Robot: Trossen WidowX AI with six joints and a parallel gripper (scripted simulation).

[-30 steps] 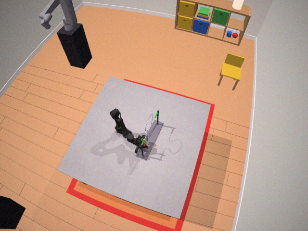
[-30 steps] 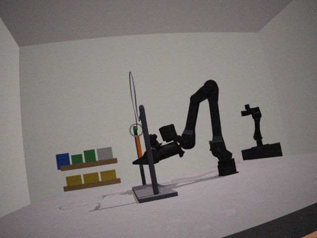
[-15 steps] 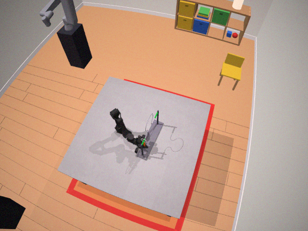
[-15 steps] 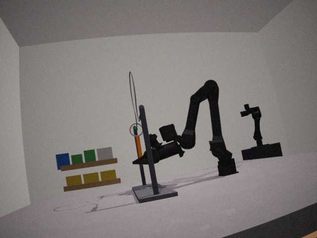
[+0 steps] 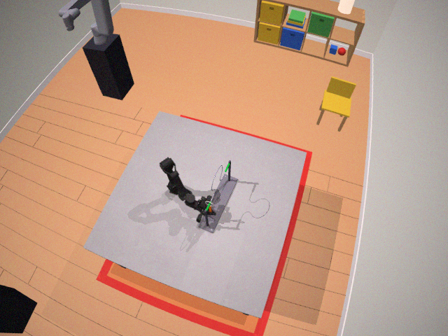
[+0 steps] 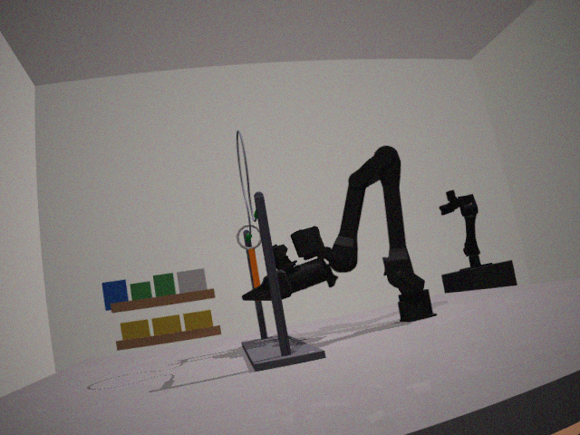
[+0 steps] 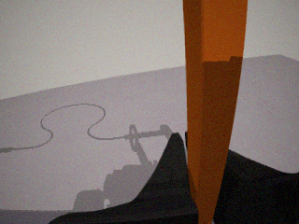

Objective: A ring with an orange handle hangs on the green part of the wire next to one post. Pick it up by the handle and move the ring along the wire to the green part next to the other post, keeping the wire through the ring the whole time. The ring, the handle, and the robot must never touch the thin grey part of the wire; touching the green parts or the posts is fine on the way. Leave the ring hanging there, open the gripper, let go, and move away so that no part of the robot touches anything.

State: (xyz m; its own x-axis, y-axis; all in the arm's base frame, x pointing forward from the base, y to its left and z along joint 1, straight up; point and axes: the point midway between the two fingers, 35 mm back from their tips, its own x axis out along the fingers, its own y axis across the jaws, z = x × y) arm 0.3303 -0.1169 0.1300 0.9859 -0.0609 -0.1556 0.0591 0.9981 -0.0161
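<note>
The ring (image 6: 237, 236) is around the green part (image 6: 247, 237) (image 5: 207, 208) beside the post (image 5: 207, 221) (image 6: 260, 320) that is lower in the top view and farther in the exterior view. Its orange handle (image 5: 210, 208) (image 6: 254, 266) (image 7: 220, 37) points down. My gripper (image 5: 212, 213) (image 6: 249, 295) (image 7: 181, 138) is shut on the handle's lower end. The thin grey wire (image 6: 238, 145) rises in a loop towards the other green part (image 5: 227, 166) (image 6: 256, 215), by the other post (image 5: 229, 173) (image 6: 271, 271). Exact ring-to-wire clearance is too small to tell.
Both posts stand on a flat grey base (image 5: 227, 197) (image 6: 285, 362) on the table (image 5: 144, 144). In the exterior view the nearer post partly covers my gripper. The wrist view shows shadows of the wire and arm. A chair (image 5: 337, 103) and shelf (image 5: 304, 45) are far off.
</note>
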